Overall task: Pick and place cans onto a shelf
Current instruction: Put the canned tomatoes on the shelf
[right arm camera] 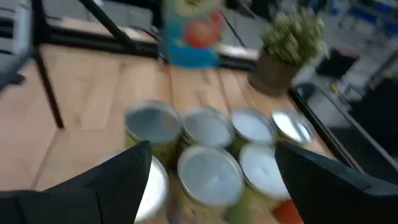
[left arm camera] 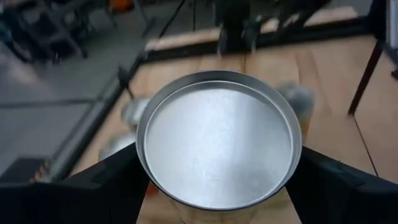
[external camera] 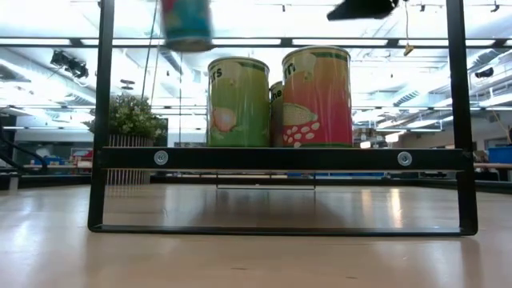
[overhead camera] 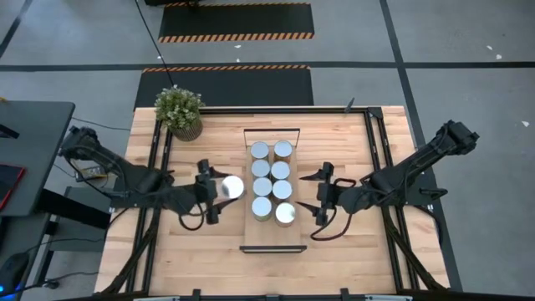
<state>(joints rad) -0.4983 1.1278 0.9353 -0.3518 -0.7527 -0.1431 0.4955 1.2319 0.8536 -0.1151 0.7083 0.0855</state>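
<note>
The left gripper [overhead camera: 214,191] hung just left of the shelf [overhead camera: 272,236], its fingers [left arm camera: 106,186] clamped on the sides of a can [overhead camera: 232,187] held clear above the table [overhead camera: 351,259]; in the low view that can [external camera: 186,24] showed high above the shelf bar [external camera: 280,158]. Eight cans [overhead camera: 272,180] stood on the shelf in two touching rows. The right gripper [overhead camera: 321,194] hovered just right of the shelf beside the nearest can [overhead camera: 285,213], its fingers [right arm camera: 118,180] spread wide and holding nothing. A plant [overhead camera: 179,110] stood at the table's far left corner.
</note>
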